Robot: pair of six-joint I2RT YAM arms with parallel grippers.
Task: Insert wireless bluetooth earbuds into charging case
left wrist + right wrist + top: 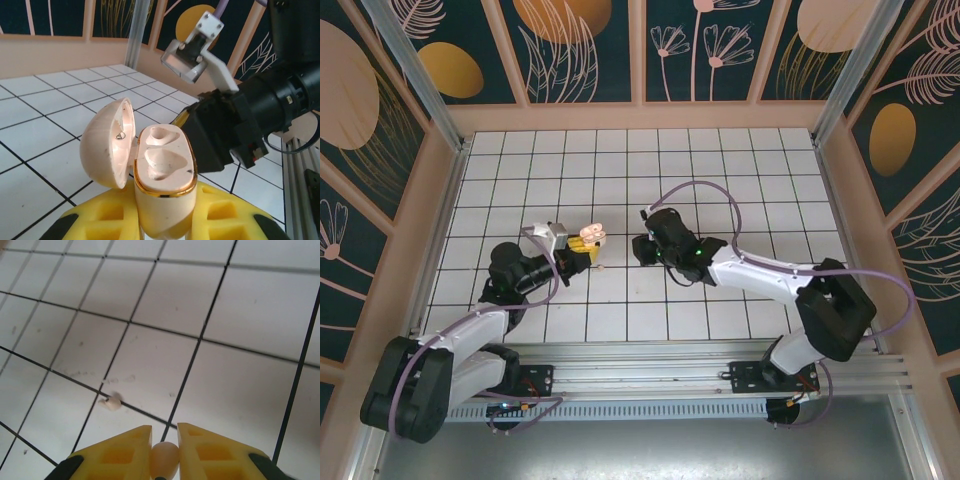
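Right wrist view: the right gripper [164, 434] pinches a tiny pale cream plastic earbud [165, 461] between its jaws; a second cream earbud [112, 402] lies ahead-left of them, while the left gripper [165, 227] clamps the open gold-rimmed cream charging case [165, 165].

A: The charging case [162, 200] looks like smooth cream plastic with a satin outside. Its rim [165, 189] is a glossy gold metallic band.

B: The inside of the lid [117, 137], at nine o'clock from the body, is shinier and pearly, with small dark specks.

A: The left gripper [582, 250] and right gripper [164, 432] have matt yellow fingers. Plastic or rubber, I cannot tell.

B: The earbud [165, 460] is smooth pale cream with a soft sheen.

A: The table [240, 390] is white, smooth and faintly scuffed. The rail [650, 365] at six o'clock overhead is bare brushed metal.
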